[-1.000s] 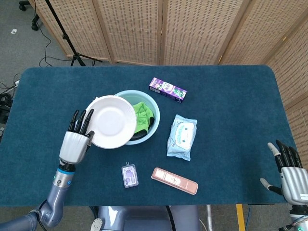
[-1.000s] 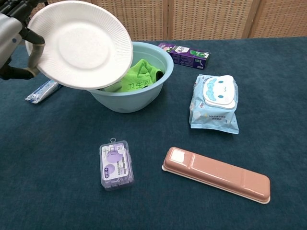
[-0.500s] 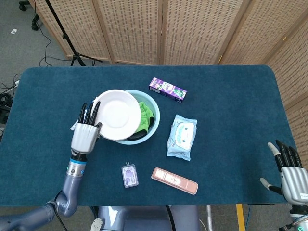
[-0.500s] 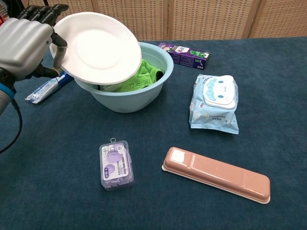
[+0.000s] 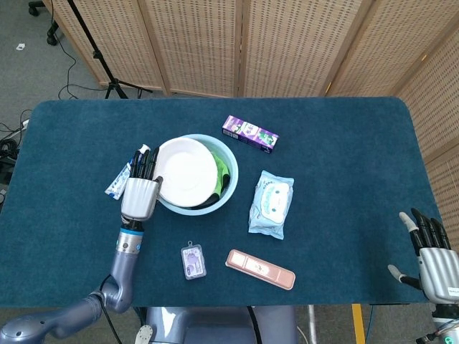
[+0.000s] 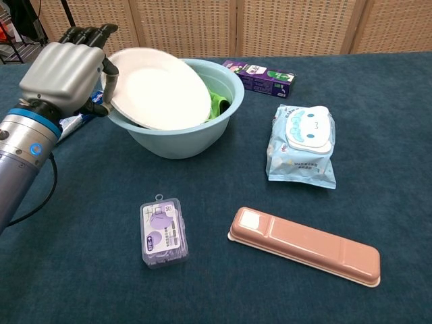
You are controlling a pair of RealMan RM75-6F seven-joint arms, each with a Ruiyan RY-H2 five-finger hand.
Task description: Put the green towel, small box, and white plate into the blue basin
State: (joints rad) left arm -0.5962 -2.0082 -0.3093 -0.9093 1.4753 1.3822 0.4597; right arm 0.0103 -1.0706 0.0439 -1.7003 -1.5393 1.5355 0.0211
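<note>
- The white plate point(image 6: 162, 88) is held tilted in the blue basin point(image 6: 185, 138) by the left hand point(image 6: 67, 67) — release pending.
- The green towel point(image 6: 217, 103) is already inside; the small box cannot be confirmed.
- The right hand point(image 5: 434, 261) is kept empty, fingers spread.

A: Lighting's bright and even, and both views look sharp to me.

B: Yeah, only soft shadows under the blue basin point(image 6: 182, 138); white plate point(image 6: 162, 88) inside it nearly blows out.
</note>
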